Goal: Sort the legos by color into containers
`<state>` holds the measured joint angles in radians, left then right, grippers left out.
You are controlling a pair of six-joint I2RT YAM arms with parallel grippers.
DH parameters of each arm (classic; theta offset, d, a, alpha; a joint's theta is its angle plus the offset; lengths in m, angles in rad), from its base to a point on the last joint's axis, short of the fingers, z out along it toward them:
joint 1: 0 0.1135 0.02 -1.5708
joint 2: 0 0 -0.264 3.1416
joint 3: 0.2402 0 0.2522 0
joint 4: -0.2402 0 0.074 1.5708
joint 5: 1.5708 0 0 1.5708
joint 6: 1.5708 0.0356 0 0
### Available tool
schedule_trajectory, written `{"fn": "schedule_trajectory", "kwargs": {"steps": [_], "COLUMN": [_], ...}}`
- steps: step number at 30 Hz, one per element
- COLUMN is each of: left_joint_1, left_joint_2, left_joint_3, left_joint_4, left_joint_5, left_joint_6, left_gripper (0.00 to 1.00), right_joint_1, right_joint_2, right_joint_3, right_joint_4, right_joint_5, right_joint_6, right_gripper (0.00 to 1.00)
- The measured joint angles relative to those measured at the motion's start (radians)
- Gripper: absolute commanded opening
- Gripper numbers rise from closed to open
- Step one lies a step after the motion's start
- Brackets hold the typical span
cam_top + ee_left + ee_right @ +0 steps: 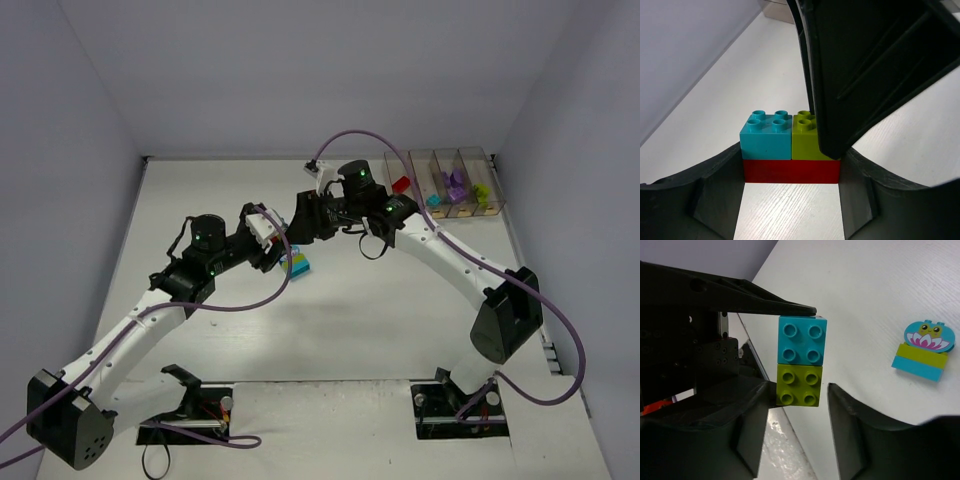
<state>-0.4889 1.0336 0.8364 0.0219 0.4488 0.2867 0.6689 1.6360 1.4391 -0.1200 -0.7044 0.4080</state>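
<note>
My left gripper (284, 243) (791, 165) is shut on a stack: a red base brick (790, 171) with a teal brick (765, 137) and a lime brick (804, 142) on top. My right gripper (298, 226) (800, 390) is open, its fingers straddling the lime brick (799, 385) next to the teal one (801, 342). Neither finger touches the lime brick yet. A second stack (297, 265) (925, 351), teal and lime with a rounded top, lies on the table below. The containers (445, 160) stand at the far right.
The bins hold a red brick (400, 185), a teal brick (434, 200), purple bricks (455, 183) and a lime brick (481, 193). Walls enclose the table on the left, back and right. Purple cables loop beside both arms.
</note>
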Motion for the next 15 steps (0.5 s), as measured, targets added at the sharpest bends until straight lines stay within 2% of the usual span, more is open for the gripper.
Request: {"fn": "schedule_trajectory", "kwargs": {"steps": [1, 2, 3, 5, 6, 7, 10, 12, 15], "left_joint_1": [0.000, 0.000, 0.000, 0.000, 0.000, 0.000, 0.000, 0.000, 0.000], "left_joint_2": [0.000, 0.000, 0.000, 0.000, 0.000, 0.000, 0.000, 0.000, 0.000], "left_joint_3": [0.000, 0.000, 0.000, 0.000, 0.000, 0.000, 0.000, 0.000, 0.000], "left_joint_4": [0.001, 0.002, 0.002, 0.002, 0.002, 0.002, 0.001, 0.002, -0.003], "left_joint_5": [0.000, 0.001, 0.002, 0.001, 0.001, 0.000, -0.001, -0.001, -0.003], "left_joint_6": [-0.003, -0.004, -0.007, -0.008, -0.008, -0.010, -0.011, -0.011, -0.010], "left_gripper": [0.12, 0.14, 0.17, 0.30, 0.35, 0.47, 0.60, 0.65, 0.68], "right_joint_1": [0.000, 0.000, 0.000, 0.000, 0.000, 0.000, 0.000, 0.000, 0.000], "right_joint_2": [0.000, 0.000, 0.000, 0.000, 0.000, 0.000, 0.000, 0.000, 0.000], "right_joint_3": [0.000, 0.000, 0.000, -0.001, -0.001, -0.002, -0.001, -0.002, -0.002], "right_joint_4": [0.000, 0.000, 0.002, 0.004, 0.004, 0.004, 0.004, 0.004, 0.004], "right_joint_5": [0.000, 0.000, -0.001, 0.004, 0.004, 0.004, 0.003, 0.003, -0.001], "right_joint_6": [-0.004, -0.002, -0.005, 0.008, 0.008, 0.008, 0.008, 0.008, 0.005], "right_gripper": [0.37, 0.25, 0.19, 0.03, 0.00, 0.00, 0.00, 0.00, 0.00]}}
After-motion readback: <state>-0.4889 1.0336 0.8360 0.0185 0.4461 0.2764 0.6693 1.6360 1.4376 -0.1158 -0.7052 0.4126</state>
